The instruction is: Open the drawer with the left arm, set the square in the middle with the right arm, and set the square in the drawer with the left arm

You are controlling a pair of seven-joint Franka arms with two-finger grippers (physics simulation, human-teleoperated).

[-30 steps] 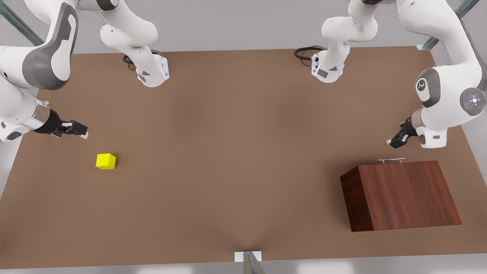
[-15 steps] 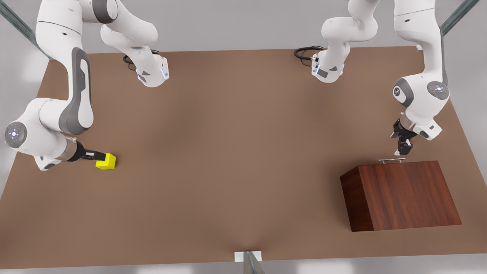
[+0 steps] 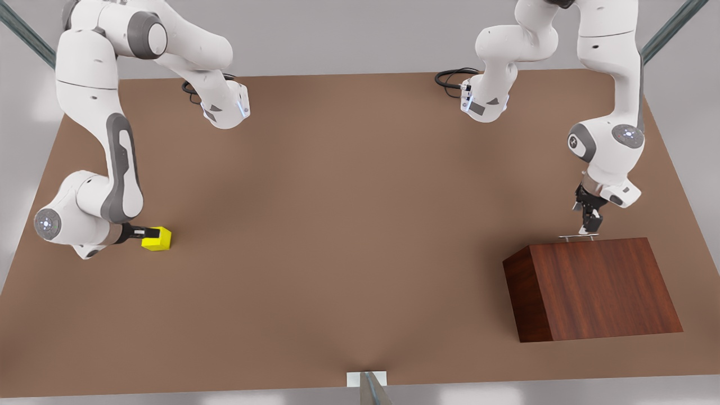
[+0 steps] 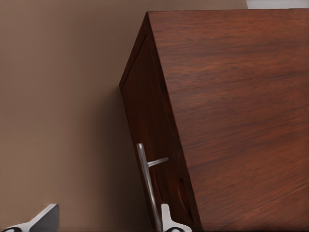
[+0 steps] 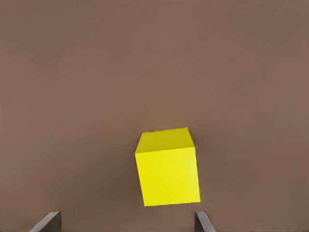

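Handle (image 3: 579,237) bar lying level along wooden box's (image 3: 596,287) upper edge, lower right of front view; drawer (image 4: 154,145) shut, flush with box face. Left gripper (image 3: 587,226) directly above bar, pointing down at it, fingers spread wide: in left wrist view, one fingertip (image 4: 166,220) beside bar (image 4: 147,186), other (image 4: 41,218) well apart. Likely next: close on bar, pull toward upper frame. Square (image 3: 157,238) at lower left on tabletop (image 3: 337,225), touching or just beside right gripper (image 3: 140,231); fingers wide, flanking cube (image 5: 167,166). Right arm nearer.
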